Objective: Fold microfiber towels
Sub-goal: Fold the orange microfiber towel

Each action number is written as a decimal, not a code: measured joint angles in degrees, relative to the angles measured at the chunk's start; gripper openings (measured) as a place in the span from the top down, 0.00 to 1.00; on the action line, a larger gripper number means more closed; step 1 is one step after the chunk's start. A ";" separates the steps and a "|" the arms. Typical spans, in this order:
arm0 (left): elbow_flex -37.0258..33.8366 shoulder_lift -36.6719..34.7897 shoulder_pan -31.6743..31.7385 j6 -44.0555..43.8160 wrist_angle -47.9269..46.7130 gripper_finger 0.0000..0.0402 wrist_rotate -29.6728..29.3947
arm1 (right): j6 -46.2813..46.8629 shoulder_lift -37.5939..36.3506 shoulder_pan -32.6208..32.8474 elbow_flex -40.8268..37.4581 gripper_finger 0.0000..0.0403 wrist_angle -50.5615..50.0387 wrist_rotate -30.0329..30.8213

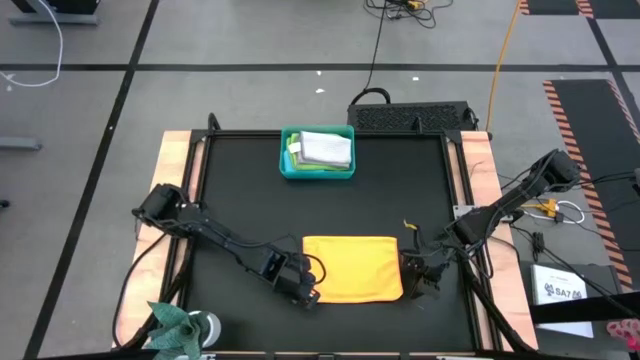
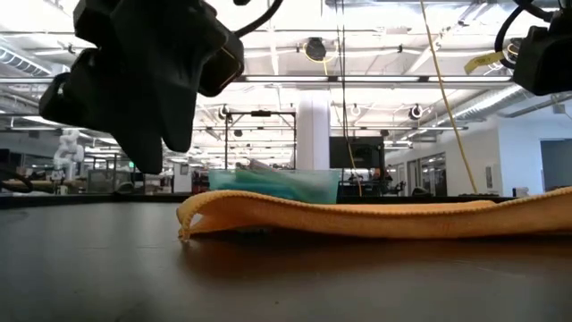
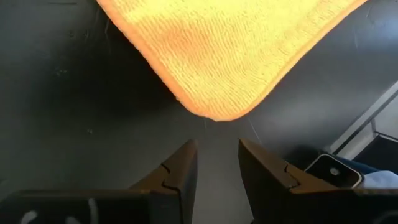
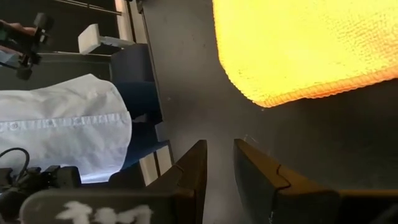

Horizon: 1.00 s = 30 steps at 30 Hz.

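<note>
The orange-yellow towel (image 1: 351, 268) lies on the black counter (image 1: 240, 200) near its front edge, folded into a flat rectangle. In the low view its near-left edge curls up a little, so the layers are not lying tight.

The main risk, as I judge it, is a missed or partial pinch. Both sets of jaws sit just off the front corners, not on the cloth. If either one closes where it is, it will catch only air or the top layer, and the fold will peel open when lifted. A second risk is uneven timing: one corner rising before the other would drag the soft cloth askew across the counter.

The left gripper (image 1: 305, 291) hangs low at the towel's front-left corner, arm stretched in from the counter's left edge. Its jaws are slightly spread, nothing between them, pointing at the corner tip. The right gripper (image 1: 420, 284) mirrors it at the front-right corner, jaws narrowly parted and empty, just short of the cloth edge.

The teal plastic bin (image 1: 317, 154) at the back of the counter holds other folded towels, a light grey towel (image 1: 326, 148) on top, well apart from both arms.
</note>
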 joint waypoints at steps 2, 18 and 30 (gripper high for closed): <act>0.00 -0.02 -0.04 -0.47 0.16 0.71 -0.35 | -0.49 0.00 0.00 0.00 0.83 0.01 0.02; -3.99 0.66 0.77 -3.43 6.86 0.71 -2.93 | -1.21 0.00 0.00 0.02 0.83 -0.34 0.00; -3.91 0.96 0.87 -3.45 7.17 0.71 0.10 | -1.34 0.00 -0.02 0.04 0.83 -0.44 0.00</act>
